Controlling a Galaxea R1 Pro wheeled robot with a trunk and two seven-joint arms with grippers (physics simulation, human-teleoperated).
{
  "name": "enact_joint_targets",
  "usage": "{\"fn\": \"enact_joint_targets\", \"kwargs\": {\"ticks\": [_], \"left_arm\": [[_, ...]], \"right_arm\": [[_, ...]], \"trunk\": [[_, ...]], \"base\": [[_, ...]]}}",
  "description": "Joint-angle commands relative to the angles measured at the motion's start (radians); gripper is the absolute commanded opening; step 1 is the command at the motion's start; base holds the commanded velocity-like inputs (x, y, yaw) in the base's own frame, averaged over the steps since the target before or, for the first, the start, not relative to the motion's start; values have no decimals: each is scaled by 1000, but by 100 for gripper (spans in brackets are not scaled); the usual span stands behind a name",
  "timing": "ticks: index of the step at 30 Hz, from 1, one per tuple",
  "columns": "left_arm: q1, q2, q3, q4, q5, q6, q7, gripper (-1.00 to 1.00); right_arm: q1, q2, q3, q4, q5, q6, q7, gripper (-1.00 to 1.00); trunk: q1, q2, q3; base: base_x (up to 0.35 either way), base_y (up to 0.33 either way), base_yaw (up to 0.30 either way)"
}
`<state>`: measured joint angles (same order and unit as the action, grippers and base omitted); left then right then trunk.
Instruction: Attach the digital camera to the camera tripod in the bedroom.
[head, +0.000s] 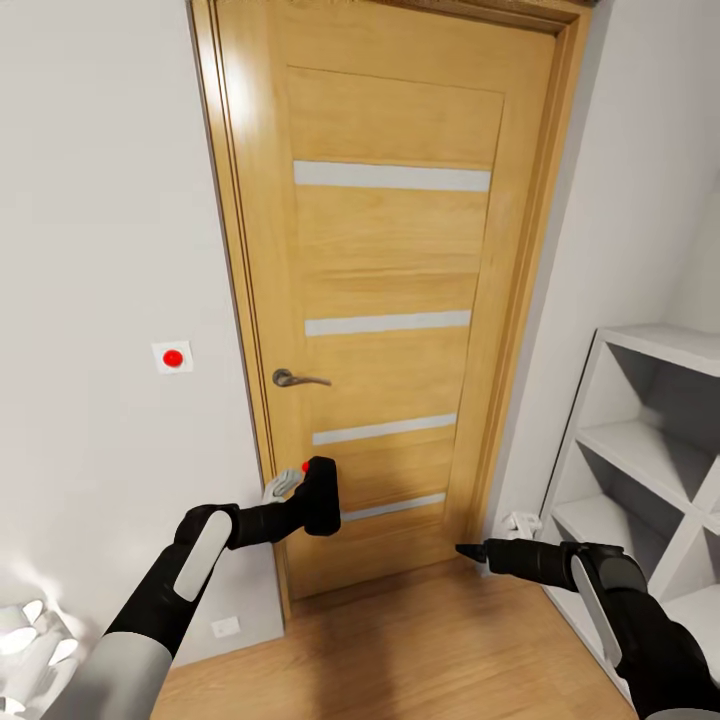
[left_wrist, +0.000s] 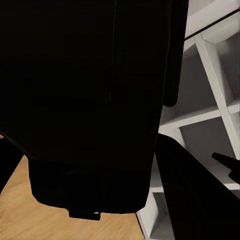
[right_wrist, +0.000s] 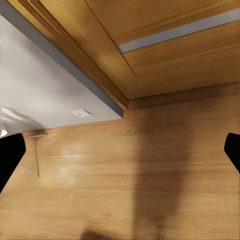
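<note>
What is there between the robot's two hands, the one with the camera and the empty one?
Nothing stands between them in the head view: the left gripper holds the digital camera, the right gripper is empty, and behind the gap is the oak door.

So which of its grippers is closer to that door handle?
Left. The left gripper, holding the digital camera, is just below the door handle; the right gripper sits lower, toward the white shelf.
</note>
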<state>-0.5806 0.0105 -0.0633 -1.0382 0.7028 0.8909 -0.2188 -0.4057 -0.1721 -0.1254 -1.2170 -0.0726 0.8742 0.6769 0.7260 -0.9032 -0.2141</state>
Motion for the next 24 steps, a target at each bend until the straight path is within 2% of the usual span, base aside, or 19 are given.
{"fn": "enact_joint_targets", "kwargs": {"ticks": [1,24], "left_arm": [[-1,1,-1,-1,-6,2,-8,-100],[-1,0,-1,-5,-9,0,-8,-100]], "right_arm": [[-1,0,-1,0,-7,9,-2,100],[-1,0,-2,-7,-3,4,-4,100]], "trunk": [[-4,6,2],[-92,167,74]], "base": [[0,0,0],[0,0,0]]}}
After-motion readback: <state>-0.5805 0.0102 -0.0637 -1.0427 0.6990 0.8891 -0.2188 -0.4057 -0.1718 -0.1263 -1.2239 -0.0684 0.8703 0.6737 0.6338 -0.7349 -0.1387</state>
